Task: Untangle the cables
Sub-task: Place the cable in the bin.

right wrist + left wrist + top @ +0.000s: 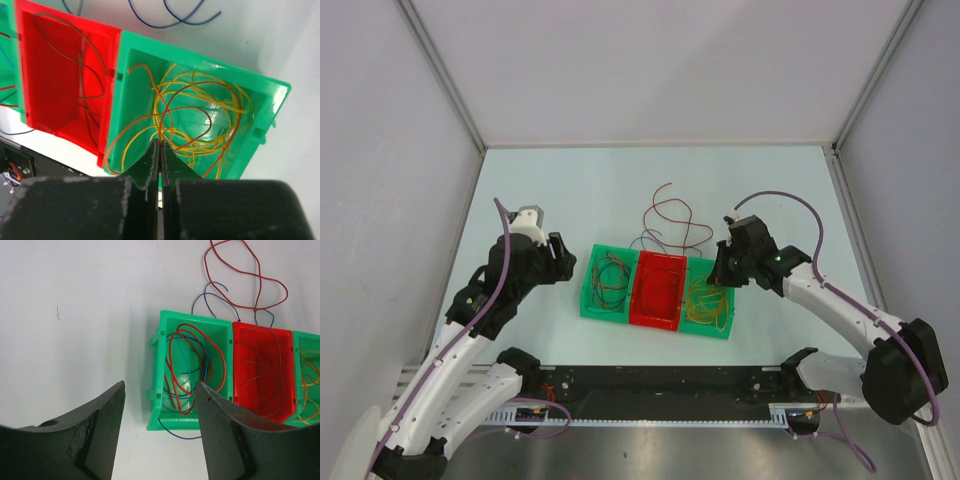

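Three bins stand in a row. The left green bin [608, 285] holds red and blue cables [220, 360]. The red bin [660, 290] holds a few thin dark-red cables. The right green bin [708, 305] holds yellow and orange cables [200, 76]. Loose red cable [665, 210] and blue cable [210, 294] lie on the table behind the bins. My right gripper [160, 145] is over the right green bin, shut on an orange cable [160, 115]. My left gripper [160, 410] is open and empty, just left of the left green bin.
A blue cable end [180, 435] trails out over the front of the left green bin. The black rail [660, 385] holding the arm bases runs along the near edge. Grey walls enclose the white table [570, 190] on three sides.
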`<state>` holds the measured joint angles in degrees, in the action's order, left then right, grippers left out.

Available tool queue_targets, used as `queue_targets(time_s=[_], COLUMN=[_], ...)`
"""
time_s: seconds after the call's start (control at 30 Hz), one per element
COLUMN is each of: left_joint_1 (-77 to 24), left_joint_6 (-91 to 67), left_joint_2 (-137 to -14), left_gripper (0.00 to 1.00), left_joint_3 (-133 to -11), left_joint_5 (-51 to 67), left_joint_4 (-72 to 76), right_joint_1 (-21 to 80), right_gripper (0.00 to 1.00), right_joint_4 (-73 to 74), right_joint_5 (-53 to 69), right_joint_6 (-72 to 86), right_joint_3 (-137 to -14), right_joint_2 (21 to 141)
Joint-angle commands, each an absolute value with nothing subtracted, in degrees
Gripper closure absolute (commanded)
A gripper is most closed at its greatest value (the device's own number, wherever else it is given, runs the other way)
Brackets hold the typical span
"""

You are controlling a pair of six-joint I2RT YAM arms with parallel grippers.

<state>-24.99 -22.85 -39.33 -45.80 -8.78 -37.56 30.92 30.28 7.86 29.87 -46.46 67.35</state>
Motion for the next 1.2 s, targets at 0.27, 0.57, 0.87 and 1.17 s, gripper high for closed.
queue_targets(time_s=[0.27,0.57,0.87,1.17], left_joint_1=[-24.61,-24.61,-24.61,-24.61], left_joint_6=[-21.88,-21.88,-21.88,-21.88], left_joint_2=[-39.20,-39.29,-39.20,-39.02], left_gripper=[0.37,0.37,0.37,0.36], left_joint_3=[-45.70,-45.70,-45.70,-45.70], left_joint_5=[-8.53,-8.53,-8.53,-8.61], left_joint_4=[-36.04,-36.03,-35.95,-36.12], right_joint_1=[35.07,35.68,35.86,35.77], right_gripper=[1.00,0.82,0.63,0.52], right_joint_4=[24.87,29.43,34.71,40.69], right_joint_5=[8.09,6.33,4.04,1.50], right_joint_6=[31.03,29.88,27.69,25.49], right_joint_3=[-45.09,-47.54,-53.34,-58.71], right_joint_2=[75.67,74.10,71.46,71.02])
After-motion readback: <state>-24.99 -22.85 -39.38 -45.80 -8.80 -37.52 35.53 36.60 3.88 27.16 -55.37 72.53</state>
